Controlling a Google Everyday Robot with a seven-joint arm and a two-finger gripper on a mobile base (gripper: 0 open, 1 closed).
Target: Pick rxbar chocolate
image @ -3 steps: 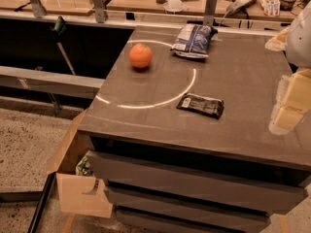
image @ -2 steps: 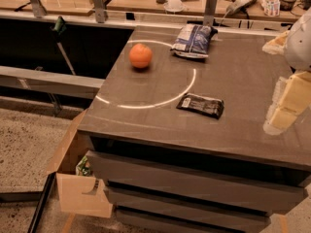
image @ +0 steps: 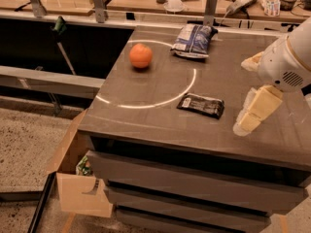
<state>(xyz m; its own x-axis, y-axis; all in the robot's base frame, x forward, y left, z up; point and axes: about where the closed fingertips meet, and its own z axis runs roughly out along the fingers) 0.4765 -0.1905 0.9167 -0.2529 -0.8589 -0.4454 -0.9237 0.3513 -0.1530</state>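
The gripper (image: 244, 124) has slid toward 9 o'clock since the earlier frame. It now hangs nearer the bar, while everything on the counter (image: 146, 125) lies where it was.

At the far left, below the counter's edge, an open cardboard box (image: 77, 191) sits on the floor. On the counter the orange (image: 141, 56) rests at about 10 o'clock from the bar. The blue-and-white bag (image: 194, 40) lies at 12 o'clock from the bar, well apart from it. The rxbar chocolate (image: 201, 105) lies flat just outside the white arc (image: 150, 106), its white label end turned toward 9 o'clock. The gripper hovers at roughly 2 to 3 o'clock from the bar, near it but not touching. It carries nothing, and the jaws stand wide.

The step in hand looks like the approach, with no grasp begun. The next move likely calls for carrying the gripper on toward 9 o'clock until it is over the bar. It would then descend with the jaws straddling the bar's narrow width.
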